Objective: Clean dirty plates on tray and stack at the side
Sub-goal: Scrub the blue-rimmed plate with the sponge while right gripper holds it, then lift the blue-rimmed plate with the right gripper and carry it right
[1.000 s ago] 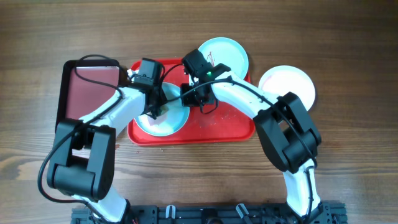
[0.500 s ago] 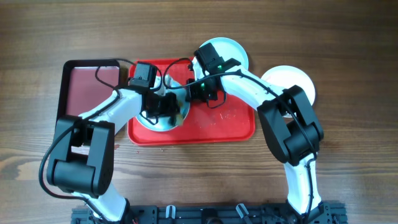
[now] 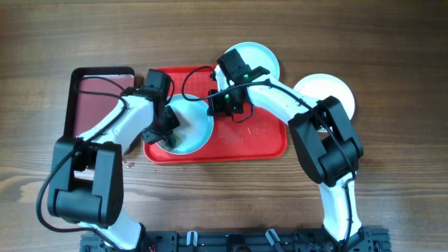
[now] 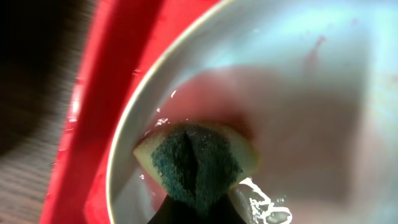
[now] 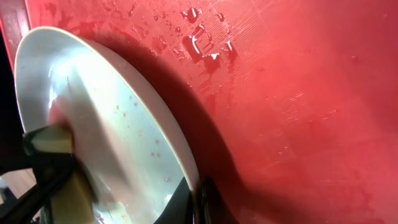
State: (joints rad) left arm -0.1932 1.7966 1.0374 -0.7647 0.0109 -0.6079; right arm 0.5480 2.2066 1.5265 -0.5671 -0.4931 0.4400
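- Your left gripper [image 3: 170, 133] is clamped narrowly on a yellow sponge with a green scrub face [image 4: 196, 158], and the sponge is pressed against the inside of the pale blue round plate [image 3: 194, 120].
- That plate sits tilted in the left half of the large red rectangular plastic tray [image 3: 259, 140].
- Your right gripper [image 3: 213, 106] pinches the plate's right rim, its fingers nearly closed on the thin edge.
- Water droplets [image 5: 205, 43] bead on the tray floor just beside the plate.
- A second pale blue plate [image 3: 255, 59] lies at the tray's far right corner.
- The white round plate [image 3: 329, 94] rests on the wooden table [image 3: 392, 175], right of the tray.
- A black-rimmed maroon tray [image 3: 94, 98] sits just left of the red one.
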